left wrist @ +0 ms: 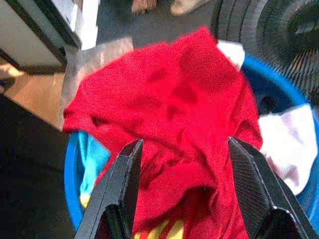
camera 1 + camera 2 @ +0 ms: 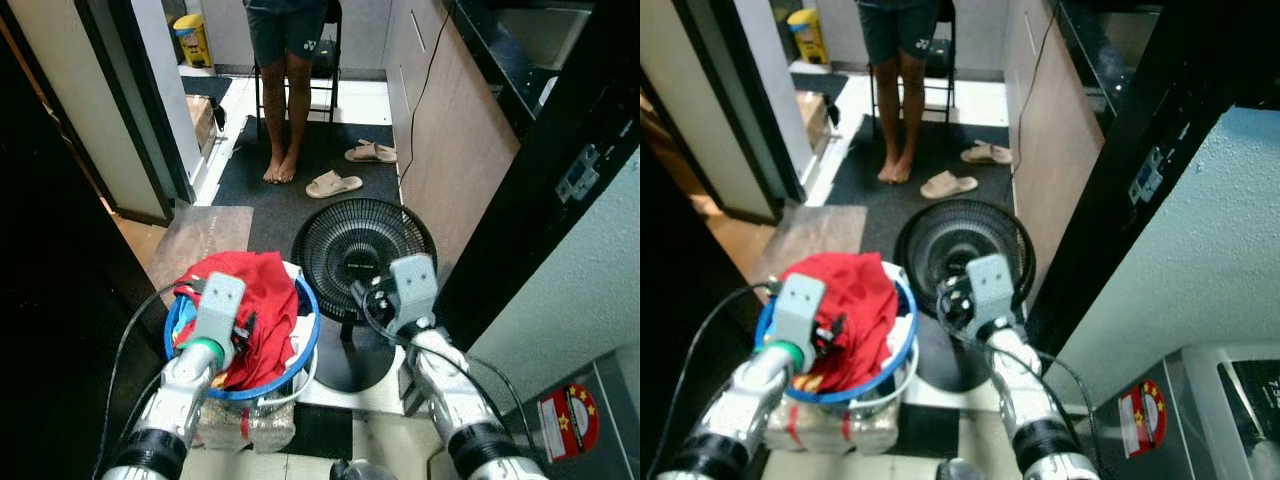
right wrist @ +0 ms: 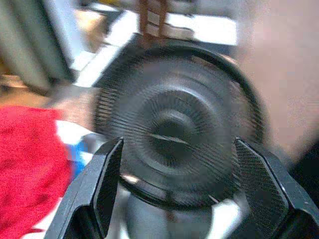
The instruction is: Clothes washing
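Landmark: blue-rimmed laundry basket on the floor, just in front of the robot.
Clothes: red garment heaped on top of the basket, white cloth and a light blue piece under it.
Left hand: over the basket's near side, fingers spread apart above the red garment, grasping nothing.
Right hand: beside the basket, fingers released wide, facing the black fan.
Fan: touching the basket's right side.
Person: standing barefoot well beyond the basket, sandals nearby.

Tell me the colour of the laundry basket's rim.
Blue: the laundry basket rim shows best in the left eye view.
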You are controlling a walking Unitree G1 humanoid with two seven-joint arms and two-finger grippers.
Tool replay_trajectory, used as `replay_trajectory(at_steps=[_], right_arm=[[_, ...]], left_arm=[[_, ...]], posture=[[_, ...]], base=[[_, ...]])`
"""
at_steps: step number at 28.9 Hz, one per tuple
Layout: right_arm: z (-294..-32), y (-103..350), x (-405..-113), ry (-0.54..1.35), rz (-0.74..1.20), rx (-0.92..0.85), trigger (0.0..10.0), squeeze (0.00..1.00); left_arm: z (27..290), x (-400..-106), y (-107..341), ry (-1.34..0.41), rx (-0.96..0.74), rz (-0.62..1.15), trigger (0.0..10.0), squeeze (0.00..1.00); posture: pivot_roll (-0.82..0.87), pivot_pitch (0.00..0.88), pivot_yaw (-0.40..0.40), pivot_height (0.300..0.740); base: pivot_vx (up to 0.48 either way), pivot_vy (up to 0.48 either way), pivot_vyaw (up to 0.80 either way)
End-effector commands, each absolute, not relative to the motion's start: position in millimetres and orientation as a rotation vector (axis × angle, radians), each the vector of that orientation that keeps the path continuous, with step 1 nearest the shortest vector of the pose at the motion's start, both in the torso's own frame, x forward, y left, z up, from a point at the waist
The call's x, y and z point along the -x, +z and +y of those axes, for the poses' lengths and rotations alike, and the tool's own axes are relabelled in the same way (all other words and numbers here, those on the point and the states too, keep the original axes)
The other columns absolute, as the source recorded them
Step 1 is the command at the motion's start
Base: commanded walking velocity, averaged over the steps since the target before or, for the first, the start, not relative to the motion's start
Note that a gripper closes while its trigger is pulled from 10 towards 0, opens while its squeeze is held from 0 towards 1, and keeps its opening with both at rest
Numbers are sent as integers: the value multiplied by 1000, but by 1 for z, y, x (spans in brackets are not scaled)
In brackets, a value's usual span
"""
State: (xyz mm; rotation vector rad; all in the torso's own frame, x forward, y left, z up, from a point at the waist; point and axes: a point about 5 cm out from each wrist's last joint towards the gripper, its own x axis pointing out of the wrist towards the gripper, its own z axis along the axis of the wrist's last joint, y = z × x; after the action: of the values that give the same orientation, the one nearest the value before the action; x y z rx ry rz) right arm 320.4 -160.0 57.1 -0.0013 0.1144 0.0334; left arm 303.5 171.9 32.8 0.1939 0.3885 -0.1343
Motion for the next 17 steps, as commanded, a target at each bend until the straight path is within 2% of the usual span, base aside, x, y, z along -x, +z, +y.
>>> replay_trajectory(at_steps=[1, 8, 17], right_arm=[[-163, 47, -315, 4, 164, -17, 10000, 0], [-161, 43, -310, 45, 160, 17, 10000, 0], [-130, 57, -315, 155, 58, 37, 10000, 0]], left_arm=[[173, -298, 25, -137, -203, 416, 10000, 0], [175, -298, 25, -145, -225, 393, 10000, 0], [161, -305, 40, -208, -250, 274, 10000, 0]], posture=[[-43, 0, 22, 740], [-41, 0, 21, 740], [-40, 0, 29, 740]], base=[[0, 0, 0], [0, 0, 0], [0, 0, 0]])
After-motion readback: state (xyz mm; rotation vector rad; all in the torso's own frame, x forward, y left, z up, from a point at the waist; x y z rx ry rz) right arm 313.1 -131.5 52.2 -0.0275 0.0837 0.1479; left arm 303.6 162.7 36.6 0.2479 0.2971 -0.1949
